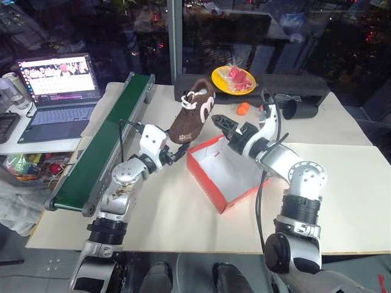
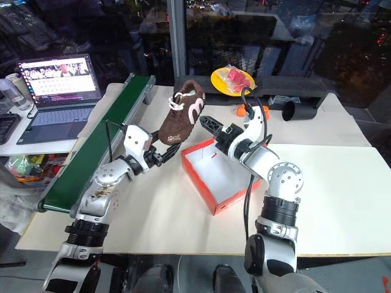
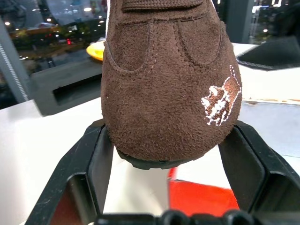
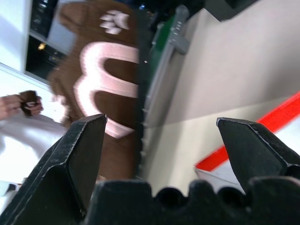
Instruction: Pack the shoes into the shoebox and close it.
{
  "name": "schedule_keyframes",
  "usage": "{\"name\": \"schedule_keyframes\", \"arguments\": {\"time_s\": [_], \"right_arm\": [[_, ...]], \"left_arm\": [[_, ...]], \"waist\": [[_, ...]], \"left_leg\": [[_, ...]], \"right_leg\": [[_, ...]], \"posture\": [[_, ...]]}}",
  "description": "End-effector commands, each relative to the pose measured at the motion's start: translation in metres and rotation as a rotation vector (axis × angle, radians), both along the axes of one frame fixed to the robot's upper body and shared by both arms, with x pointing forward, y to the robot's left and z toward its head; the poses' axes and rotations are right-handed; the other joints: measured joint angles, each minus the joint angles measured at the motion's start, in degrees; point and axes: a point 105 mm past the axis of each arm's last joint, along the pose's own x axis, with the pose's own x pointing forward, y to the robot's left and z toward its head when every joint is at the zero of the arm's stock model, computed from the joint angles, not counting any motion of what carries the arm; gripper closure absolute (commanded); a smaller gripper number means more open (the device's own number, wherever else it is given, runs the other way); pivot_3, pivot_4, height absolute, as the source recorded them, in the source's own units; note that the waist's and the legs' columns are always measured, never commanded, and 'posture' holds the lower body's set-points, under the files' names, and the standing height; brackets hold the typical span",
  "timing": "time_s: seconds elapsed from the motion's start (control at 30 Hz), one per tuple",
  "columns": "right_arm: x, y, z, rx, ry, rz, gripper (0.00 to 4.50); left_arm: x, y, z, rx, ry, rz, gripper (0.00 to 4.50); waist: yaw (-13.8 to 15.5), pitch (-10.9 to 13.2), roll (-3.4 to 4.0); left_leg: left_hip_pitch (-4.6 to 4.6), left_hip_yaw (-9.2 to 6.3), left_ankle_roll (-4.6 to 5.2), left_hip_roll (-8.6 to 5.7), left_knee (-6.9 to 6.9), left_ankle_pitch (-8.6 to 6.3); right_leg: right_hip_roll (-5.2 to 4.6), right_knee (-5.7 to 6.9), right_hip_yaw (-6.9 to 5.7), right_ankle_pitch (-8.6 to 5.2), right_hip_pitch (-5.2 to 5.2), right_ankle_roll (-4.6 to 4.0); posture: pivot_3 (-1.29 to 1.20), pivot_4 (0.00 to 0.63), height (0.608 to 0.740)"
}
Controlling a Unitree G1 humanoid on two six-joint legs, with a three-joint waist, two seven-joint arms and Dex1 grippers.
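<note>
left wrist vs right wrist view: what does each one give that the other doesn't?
Left wrist alone: the left end effector shut on the shoe at its toe, a small white paw mark on the suede, and the yellow plate behind.
Right wrist alone: the right end effector open with nothing between its fingers, the big white mark on the shoe's side, the green conveyor, and a person's hand.
Both: the brown shoe, the red-orange shoebox and the white table.

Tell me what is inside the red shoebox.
The shoebox shows only its bare white floor and walls, no shoe. The right gripper, jaws open, covers the far corner. One brown shoe hangs outside, in the left gripper.
</note>
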Motion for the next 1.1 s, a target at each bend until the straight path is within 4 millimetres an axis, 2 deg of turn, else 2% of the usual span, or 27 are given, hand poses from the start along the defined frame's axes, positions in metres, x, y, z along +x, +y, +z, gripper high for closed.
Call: {"name": "schedule_keyframes", "arguments": {"time_s": [0.03,0.23,0.47,0.57,0.63,0.77,0.87,0.93,1.0,1.1], "right_arm": [[-0.002,0.006,0.023,0.072,-0.062,0.034,0.0],[0.002,0.014,0.027,0.084,-0.065,0.054,0.0],[0.01,0.007,0.027,0.115,-0.065,0.001,0.0],[0.009,0.005,0.026,0.103,-0.072,-0.017,0.76],[0.008,0.004,0.026,0.094,-0.074,-0.026,1.5],[0.007,0.001,0.032,0.097,-0.102,-0.041,2.67],[0.005,-0.001,0.041,0.116,-0.137,-0.042,2.67],[0.004,-0.004,0.046,0.14,-0.158,-0.055,2.74],[0.004,-0.009,0.052,0.163,-0.175,-0.074,2.74],[0.011,-0.027,0.056,0.086,-0.188,-0.192,2.74]], "left_arm": [[-0.008,-0.018,0.017,0.007,-0.076,-0.073,1.54],[-0.014,-0.035,0.017,0.024,-0.089,-0.154,1.54],[-0.017,-0.041,0.017,0.021,-0.091,-0.177,1.54],[-0.014,-0.038,0.017,0.025,-0.09,-0.16,1.54],[-0.013,-0.037,0.016,0.029,-0.087,-0.156,1.54],[-0.011,-0.038,0.009,0.064,-0.071,-0.146,1.54],[-0.011,-0.042,0.005,0.091,-0.065,-0.159,1.54],[-0.015,-0.045,0.009,0.049,-0.071,-0.192,0.64],[-0.018,-0.049,0.009,0.065,-0.081,-0.213,0.04],[-0.018,-0.047,0.001,0.121,-0.07,-0.198,0.04]], "waist": [[-0.28,0.0,0.0],[-0.72,0.0,0.0],[-0.81,0.0,0.02],[-0.81,0.01,0.02],[-0.8,0.01,0.02],[-0.81,0.01,0.02],[-0.81,0.01,0.03],[-0.8,0.01,0.03],[-0.8,0.01,0.03],[-0.81,0.01,0.04]], "left_leg": [[0.0,0.0,0.0,0.0,0.0,0.0],[0.0,-0.02,0.0,-0.01,0.0,0.0],[-0.01,-0.04,0.0,0.0,0.0,0.0],[-0.01,-0.04,0.0,0.0,0.0,0.0],[0.0,-0.05,0.0,-0.01,0.0,0.0],[-0.01,-0.05,0.0,-0.01,0.0,0.0],[-0.01,-0.05,0.0,-0.01,0.0,0.0],[-0.01,-0.05,0.0,-0.01,0.0,0.0],[-0.01,-0.05,0.0,0.0,0.0,0.0],[-0.01,-0.05,0.0,-0.01,0.0,0.0]], "right_leg": [[0.0,0.01,0.0,0.0,0.0,0.0],[0.0,0.01,0.0,0.0,0.0,0.0],[0.0,0.0,-0.01,0.0,0.0,0.01],[0.0,0.0,-0.01,0.0,0.0,0.01],[0.0,0.0,-0.01,-0.01,0.0,0.01],[0.0,-0.01,-0.01,-0.01,0.0,0.01],[0.0,-0.01,-0.01,-0.01,0.0,0.01],[0.0,-0.01,-0.01,-0.01,0.0,0.01],[0.0,-0.01,-0.01,-0.01,0.0,0.01],[0.0,-0.02,-0.01,-0.01,0.0,0.01]], "posture": [[0.0,0.15,0.733],[0.0,0.15,0.733],[0.0,0.15,0.733],[0.0,0.15,0.733],[0.0,0.15,0.733],[0.0,0.15,0.733],[0.0,0.15,0.733],[0.0,0.15,0.733],[0.0,0.15,0.733],[0.0,0.15,0.733]]}}
